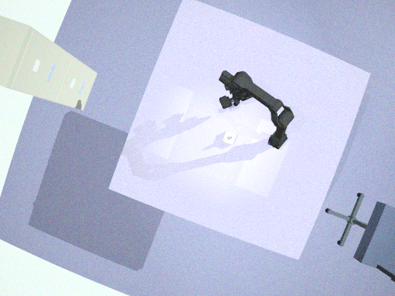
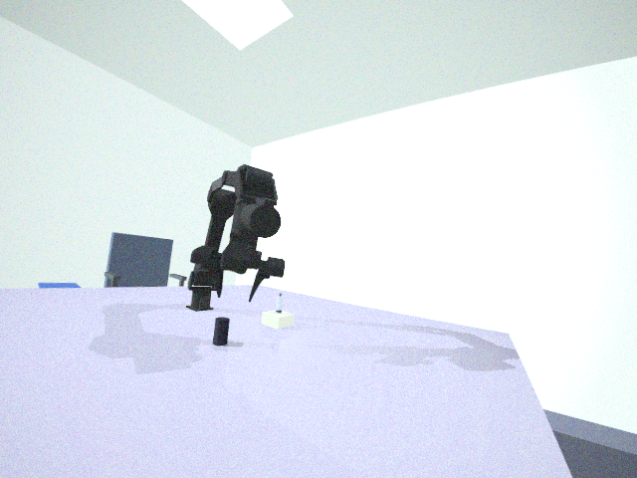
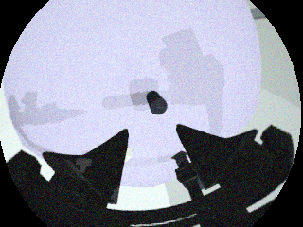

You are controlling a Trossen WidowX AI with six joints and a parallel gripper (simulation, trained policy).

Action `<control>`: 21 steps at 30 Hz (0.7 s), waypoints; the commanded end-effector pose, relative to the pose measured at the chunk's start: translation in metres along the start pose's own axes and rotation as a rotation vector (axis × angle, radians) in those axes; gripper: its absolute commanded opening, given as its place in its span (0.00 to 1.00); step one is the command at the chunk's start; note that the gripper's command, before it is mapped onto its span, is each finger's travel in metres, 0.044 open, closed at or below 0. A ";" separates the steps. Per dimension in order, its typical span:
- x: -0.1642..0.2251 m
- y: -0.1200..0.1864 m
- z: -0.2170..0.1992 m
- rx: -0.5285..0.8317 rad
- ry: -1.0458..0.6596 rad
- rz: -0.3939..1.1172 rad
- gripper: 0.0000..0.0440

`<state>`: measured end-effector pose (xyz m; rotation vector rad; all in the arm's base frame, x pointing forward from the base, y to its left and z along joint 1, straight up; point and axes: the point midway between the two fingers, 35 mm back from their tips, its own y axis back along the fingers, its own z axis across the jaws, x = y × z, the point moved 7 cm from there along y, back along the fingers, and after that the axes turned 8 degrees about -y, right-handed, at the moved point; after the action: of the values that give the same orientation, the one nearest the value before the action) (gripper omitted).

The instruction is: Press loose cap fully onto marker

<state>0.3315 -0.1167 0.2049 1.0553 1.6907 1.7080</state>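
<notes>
Seeing the jaws (image 1: 234, 100) (image 2: 235, 298) open, with nothing between the fingertips; pointing down over the worktop (image 1: 271, 222) (image 2: 309, 411) (image 3: 71, 61), well above its surface in the exterior shot; can spot the black cap (image 2: 221, 331) (image 3: 156, 103) upright on the worktop, loose and well apart from the holder block (image 1: 226, 140) (image 2: 278, 319); in the wrist cam, showing up just past the fingertips, roughly in line with the gap; can't pick out the cap from the top, probably because of the arm (image 1: 265, 95) (image 2: 215, 228) in the way; no cap on the marker (image 1: 229, 137) (image 2: 279, 302), btw; standing upright in the pale block, bare tip up; can't make out the marker in the wrist cam, just a pale sliver by one finger; too little to say for sure; also got a blue chair (image 1: 379, 232) (image 2: 139, 259) off past the worktop edge, plus a beige cabinet (image 1: 47, 63) on the opposite side from the top.
</notes>
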 end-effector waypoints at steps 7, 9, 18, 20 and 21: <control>-0.011 -0.027 -0.005 0.028 0.018 0.040 0.67; -0.013 -0.032 -0.006 0.030 0.024 0.047 0.66; -0.019 -0.058 -0.009 0.040 0.065 0.070 0.60; -0.019 -0.063 -0.009 0.043 0.077 0.072 0.59; -0.019 -0.065 -0.010 0.045 0.083 0.074 0.59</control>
<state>0.3254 -0.1312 0.1489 1.0836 1.7473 1.7770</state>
